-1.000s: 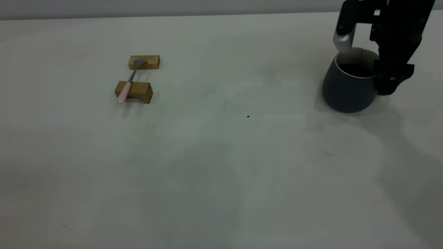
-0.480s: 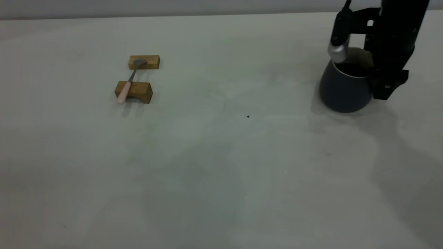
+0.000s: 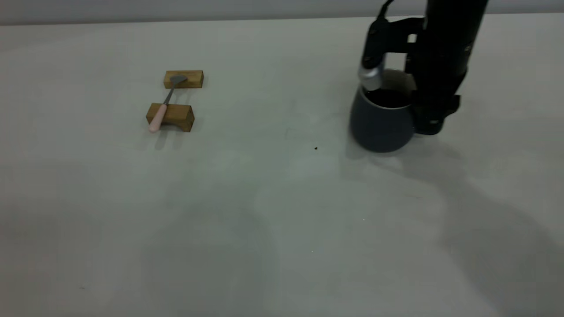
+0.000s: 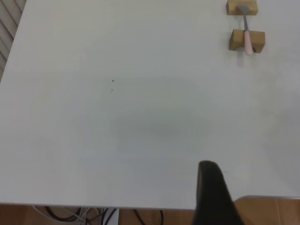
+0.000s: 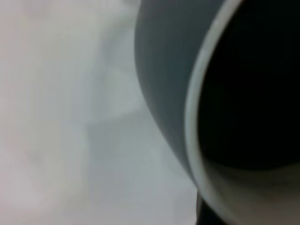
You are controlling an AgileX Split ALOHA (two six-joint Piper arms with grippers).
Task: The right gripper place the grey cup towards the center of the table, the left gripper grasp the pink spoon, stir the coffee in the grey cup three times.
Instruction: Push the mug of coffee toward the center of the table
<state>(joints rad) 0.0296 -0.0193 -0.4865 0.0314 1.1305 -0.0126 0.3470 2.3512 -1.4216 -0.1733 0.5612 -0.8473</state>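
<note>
The grey cup (image 3: 381,125) stands on the table (image 3: 264,207) right of the middle, with dark coffee (image 3: 387,97) inside it. My right gripper (image 3: 429,119) comes down at the cup's right side and is shut on it, hiding the handle. The right wrist view is filled by the cup wall (image 5: 164,70), its pale rim and the coffee (image 5: 253,84). The pink spoon (image 3: 164,108) lies across two wooden blocks at the far left, also seen in the left wrist view as the spoon (image 4: 247,37). My left gripper (image 4: 213,187) hangs off the table's edge, far from the spoon.
The spoon's bowl rests on the far wooden block (image 3: 183,79) and its handle on the near notched block (image 3: 172,116). A tiny black speck (image 3: 316,148) marks the table just left of the cup. Wide bare surface lies between blocks and cup.
My right gripper has carried the grey cup to the left, from the table's far right toward the middle. The spoon and blocks have not moved.
</note>
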